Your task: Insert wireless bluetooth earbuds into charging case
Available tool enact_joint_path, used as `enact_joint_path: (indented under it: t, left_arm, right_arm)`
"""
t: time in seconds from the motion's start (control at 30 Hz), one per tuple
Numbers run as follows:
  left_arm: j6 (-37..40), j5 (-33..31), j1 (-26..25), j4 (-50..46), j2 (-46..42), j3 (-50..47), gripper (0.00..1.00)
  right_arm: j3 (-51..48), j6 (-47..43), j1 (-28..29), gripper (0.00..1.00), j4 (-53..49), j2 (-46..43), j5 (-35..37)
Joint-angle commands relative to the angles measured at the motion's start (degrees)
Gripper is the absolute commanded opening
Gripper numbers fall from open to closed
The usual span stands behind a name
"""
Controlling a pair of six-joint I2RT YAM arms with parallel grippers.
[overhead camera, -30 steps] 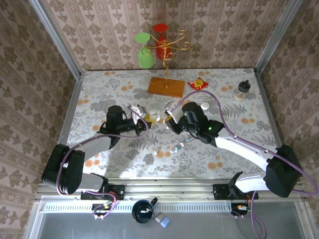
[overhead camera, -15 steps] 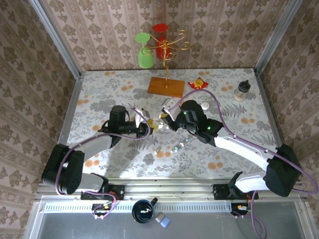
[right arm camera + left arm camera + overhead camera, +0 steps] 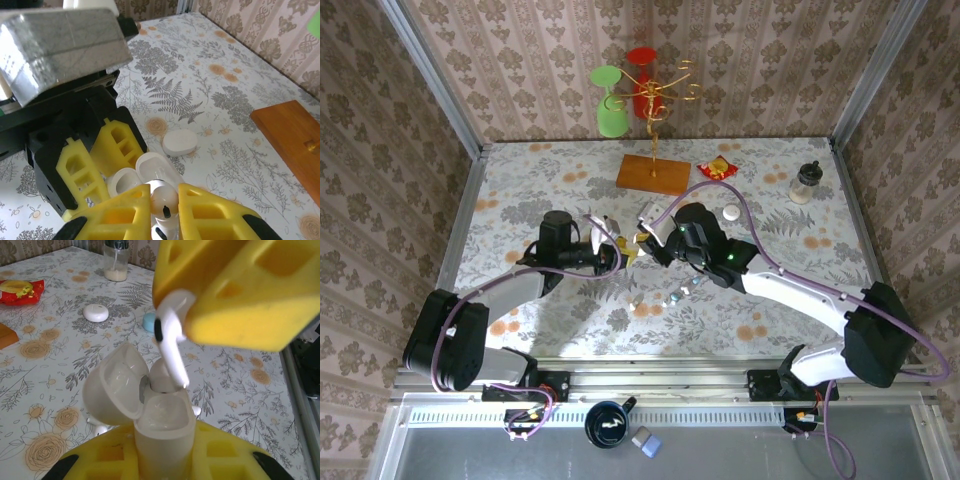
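My left gripper (image 3: 165,460) is shut on the white charging case (image 3: 165,432), held upright with its lid (image 3: 112,385) swung open to the left. My right gripper (image 3: 164,210) is shut on a white earbud (image 3: 162,197), one of the wireless bluetooth earbuds. In the left wrist view that earbud (image 3: 170,347) hangs from the right gripper's yellow finger (image 3: 240,290) with its stem tip at the case's mouth. In the top view both grippers (image 3: 618,246) (image 3: 646,240) meet at mid-table. Loose earbuds (image 3: 675,295) lie just in front of them.
A closed white case (image 3: 96,313) and a pale-blue case (image 3: 149,321) lie on the floral table. At the back are a wooden-based gold rack (image 3: 654,175) with green and red glasses, a red packet (image 3: 717,168) and a small jar (image 3: 806,182).
My right gripper has moved left with the earbud until it meets the left gripper and the open case. The left gripper has shifted slightly toward the table's front edge.
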Motion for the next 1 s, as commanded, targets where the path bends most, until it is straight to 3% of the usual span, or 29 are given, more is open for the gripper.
enact_joint_path:
  t: [0.0, 0.77, 0.97]
  left_arm:
    - [-2.72, 1.21, -0.23, 3.06, -0.35, 1.14, 0.00]
    - [-5.02, 1.75, -0.28, 7.45, 1.19, 0.45, 0.00]
    - [-5.48, 0.84, -0.26, 7.74, 0.00, 0.30, 0.00]
  right_arm:
    - [1.80, -0.26, 0.72, 0.17, 0.46, 2.12, -1.61]
    - [-0.45, 5.92, 1.32, 0.18, 4.67, 2.39, -1.64]
    - [-1.04, 4.62, 1.34, 0.22, 3.39, 2.24, -5.42]
